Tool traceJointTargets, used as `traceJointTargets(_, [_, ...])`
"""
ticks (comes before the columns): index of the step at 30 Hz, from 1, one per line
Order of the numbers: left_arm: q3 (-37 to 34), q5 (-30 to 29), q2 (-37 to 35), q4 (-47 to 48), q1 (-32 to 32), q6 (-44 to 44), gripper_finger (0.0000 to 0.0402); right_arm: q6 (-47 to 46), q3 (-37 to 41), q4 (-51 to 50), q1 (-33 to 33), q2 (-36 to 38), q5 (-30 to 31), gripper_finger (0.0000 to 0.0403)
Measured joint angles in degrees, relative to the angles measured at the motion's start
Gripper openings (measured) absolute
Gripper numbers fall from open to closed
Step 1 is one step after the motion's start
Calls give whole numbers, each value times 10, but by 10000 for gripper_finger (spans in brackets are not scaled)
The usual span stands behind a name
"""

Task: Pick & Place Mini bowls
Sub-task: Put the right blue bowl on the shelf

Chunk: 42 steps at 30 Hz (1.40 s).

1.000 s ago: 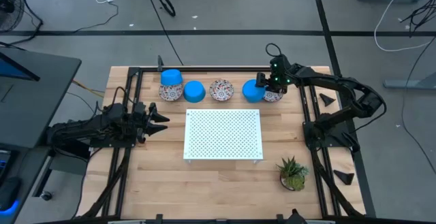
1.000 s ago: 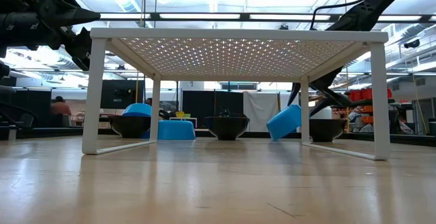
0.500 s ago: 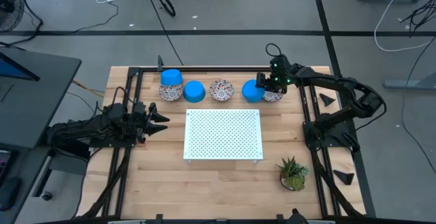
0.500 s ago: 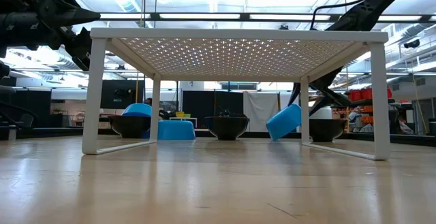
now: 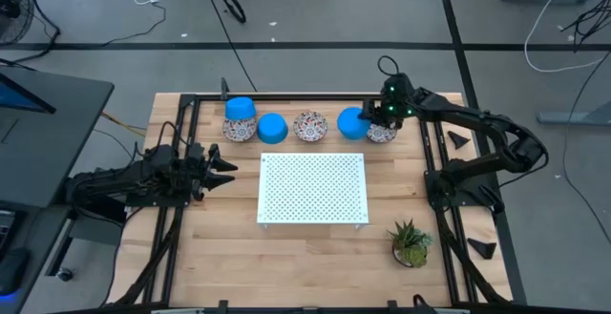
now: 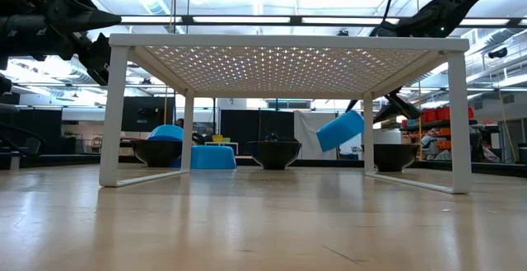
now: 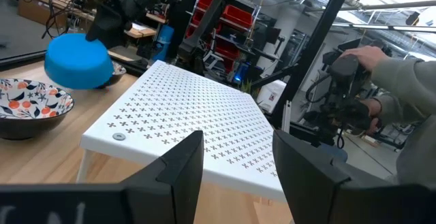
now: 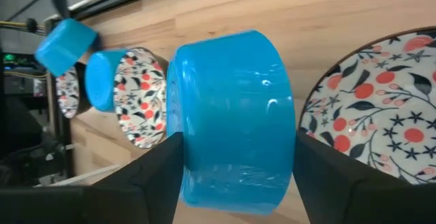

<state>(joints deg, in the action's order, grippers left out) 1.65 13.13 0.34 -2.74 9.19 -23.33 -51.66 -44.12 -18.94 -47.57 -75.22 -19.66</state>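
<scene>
The right gripper [image 5: 375,118] clamps a blue bowl [image 5: 352,121] between its fingers, tilted and lifted clear of the tabletop [image 5: 305,247], just beside a floral bowl [image 5: 383,133] at the far edge. The left gripper [image 5: 229,170] waits with fingers parted, left of the white perforated board [image 5: 312,188].

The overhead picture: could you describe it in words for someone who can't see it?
Seen from above, the right gripper holds a blue bowl at the far edge of a wooden table, beside a floral bowl. Four more small bowls line that edge behind a white perforated board. The left gripper waits at the board's left, and a potted plant stands near right.
</scene>
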Motion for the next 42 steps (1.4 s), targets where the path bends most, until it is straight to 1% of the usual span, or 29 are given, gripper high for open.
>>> traceJointTargets(6, [0,0,0,0,0,0,181,20,0,0,0,33,-11,242])
traceJointTargets(16, [0,0,0,0,0,0,181,101,0,7,0,110,-63,242])
traceJointTargets(21, [0,0,0,0,0,0,181,138,0,47,0,147,-97,242])
traceJointTargets(31, [0,0,0,0,0,0,181,214,0,129,1,189,-173,242])
traceJointTargets(37, [0,0,0,0,0,0,181,268,0,159,2,207,-189,242])
traceJointTargets(42, [0,0,0,0,0,0,181,315,0,187,18,228,-190,242])
